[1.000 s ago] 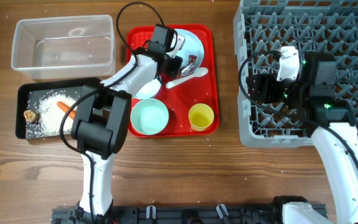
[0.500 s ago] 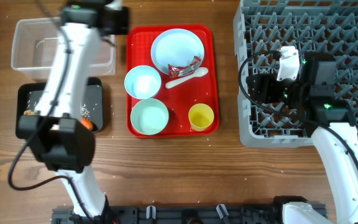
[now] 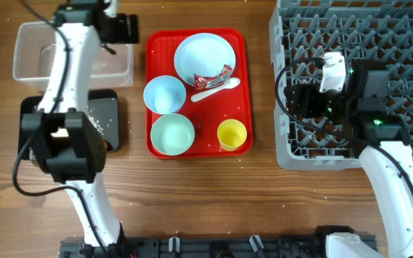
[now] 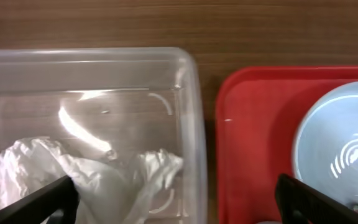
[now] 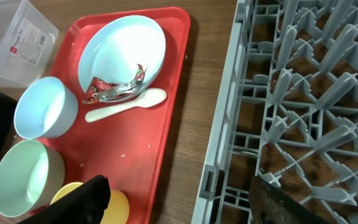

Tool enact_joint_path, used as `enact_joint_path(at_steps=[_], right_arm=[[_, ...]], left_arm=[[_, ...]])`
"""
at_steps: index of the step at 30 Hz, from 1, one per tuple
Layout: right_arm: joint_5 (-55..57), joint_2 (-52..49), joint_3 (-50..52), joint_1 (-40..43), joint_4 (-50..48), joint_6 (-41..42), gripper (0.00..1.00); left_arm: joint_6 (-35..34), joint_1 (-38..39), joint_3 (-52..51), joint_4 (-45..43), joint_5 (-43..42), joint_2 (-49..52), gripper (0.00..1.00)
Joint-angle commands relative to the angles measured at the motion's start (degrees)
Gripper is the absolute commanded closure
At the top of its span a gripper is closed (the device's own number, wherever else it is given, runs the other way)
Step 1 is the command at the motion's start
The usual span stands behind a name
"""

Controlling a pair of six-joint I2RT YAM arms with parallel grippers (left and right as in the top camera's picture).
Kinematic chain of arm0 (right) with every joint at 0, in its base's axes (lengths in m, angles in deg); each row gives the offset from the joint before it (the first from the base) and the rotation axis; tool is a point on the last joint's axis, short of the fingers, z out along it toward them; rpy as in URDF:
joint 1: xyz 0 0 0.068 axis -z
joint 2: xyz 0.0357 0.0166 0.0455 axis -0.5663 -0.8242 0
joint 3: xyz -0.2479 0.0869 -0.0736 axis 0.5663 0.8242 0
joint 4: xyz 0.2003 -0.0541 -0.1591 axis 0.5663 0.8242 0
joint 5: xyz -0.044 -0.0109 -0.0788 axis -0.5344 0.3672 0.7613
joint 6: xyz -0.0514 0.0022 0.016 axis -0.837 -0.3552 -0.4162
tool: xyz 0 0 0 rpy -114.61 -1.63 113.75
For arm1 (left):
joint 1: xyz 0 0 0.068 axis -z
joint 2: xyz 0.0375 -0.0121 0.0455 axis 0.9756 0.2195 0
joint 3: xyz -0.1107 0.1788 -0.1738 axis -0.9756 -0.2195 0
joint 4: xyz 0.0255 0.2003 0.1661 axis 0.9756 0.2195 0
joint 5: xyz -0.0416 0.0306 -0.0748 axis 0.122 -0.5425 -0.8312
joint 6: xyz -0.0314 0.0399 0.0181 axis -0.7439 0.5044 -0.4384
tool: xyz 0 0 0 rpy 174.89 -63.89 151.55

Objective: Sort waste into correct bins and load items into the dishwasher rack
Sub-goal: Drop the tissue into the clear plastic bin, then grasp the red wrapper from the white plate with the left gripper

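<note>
White tissue (image 4: 86, 174) lies in the clear tub (image 4: 191, 124) left of the red tray (image 5: 160, 143), below the left gripper (image 4: 176, 196), whose jaws are spread and empty. The right gripper (image 5: 179, 199), right of the tray by the rack (image 5: 303, 93), is also spread and empty. On the tray, the wrapper (image 5: 114, 87) touches the spoon (image 5: 126, 104), so a loose pinch could drag both. The wooden table (image 3: 264, 201) is bare; no room shows.

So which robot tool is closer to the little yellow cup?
Right. The right tool hangs over the grey rack's left edge, a short way from the yellow cup. The left tool is over the clear tub, across the red tray from the cup.
</note>
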Motion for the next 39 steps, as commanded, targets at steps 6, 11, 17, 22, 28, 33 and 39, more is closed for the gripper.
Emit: enact_joint_path(at_steps=[6,11,17,22,28,33,39], right_arm=[[0.0,-0.74,-0.74,-0.07,0.61,0.24,0.26],[0.02,-0.74,-0.74,-0.07,0.61,0.26,0.26],[0.0,-0.74,-0.74,-0.07,0.74,0.28,0.26],[0.0,-0.74,-0.74,-0.07,1.33,0.31,0.26],[0.0,-0.74,-0.74,-0.07,1.53,0.31,0.26],[0.0,-0.74,-0.74,-0.07,1.53,0.26,0.26],[0.0,-0.74,-0.74,-0.07,1.55,0.28,0.26]], left_arm=[[-6.78,-3.65,0.11,1.75,-17.29,0.92,0.51],[6.82,2.73,0.11,3.41,-28.15,0.9,0.27],[17.29,18.49,0.11,2.38,-14.45,4.09,0.21],[18.88,23.34,0.11,0.46,-7.72,10.21,0.25],[18.84,23.28,0.11,-0.13,-8.13,12.41,0.36],[18.6,23.32,0.11,0.5,-9.49,15.41,0.5],[18.58,23.32,0.11,-0.37,-9.49,15.69,0.92]])
